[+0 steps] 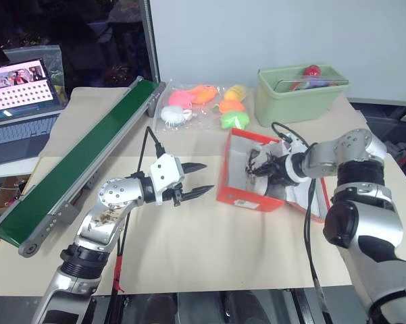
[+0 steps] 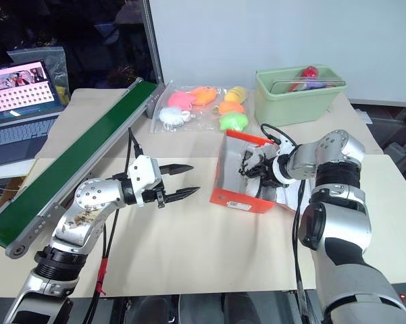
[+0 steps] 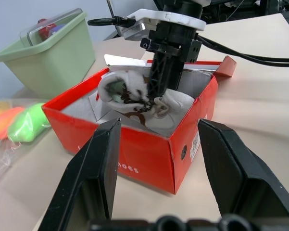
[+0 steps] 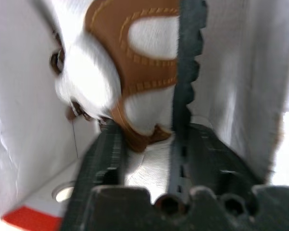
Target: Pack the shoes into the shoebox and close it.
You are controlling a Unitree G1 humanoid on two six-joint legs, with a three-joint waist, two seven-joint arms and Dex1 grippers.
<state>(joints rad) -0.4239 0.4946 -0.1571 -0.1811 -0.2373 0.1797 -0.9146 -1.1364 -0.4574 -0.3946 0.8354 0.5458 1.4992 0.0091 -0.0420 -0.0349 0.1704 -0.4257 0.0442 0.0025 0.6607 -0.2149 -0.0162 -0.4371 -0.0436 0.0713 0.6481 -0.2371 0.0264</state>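
The orange-red shoebox [image 1: 246, 196] stands open on the table, right of centre, its lid flap [image 3: 227, 65] folded back on the right side. A whitish shoe [image 3: 127, 91] with brown trim and dark laces lies inside on the white lining. I cannot tell whether a second shoe lies beside it. My right gripper [image 1: 258, 166] reaches down into the box, and its fingers [image 4: 185, 96] stand apart on either side of the shoe's [image 4: 149, 72] heel. My left gripper [image 1: 208, 177] hovers open and holds nothing, just left of the box and pointing at it.
A pale green bin [image 1: 300, 101] with toys stands behind the box. A clear bag of coloured toys [image 1: 203, 104] lies at the back centre. A long green conveyor [image 1: 81, 169] runs along the left. A laptop [image 1: 20, 101] sits beyond it.
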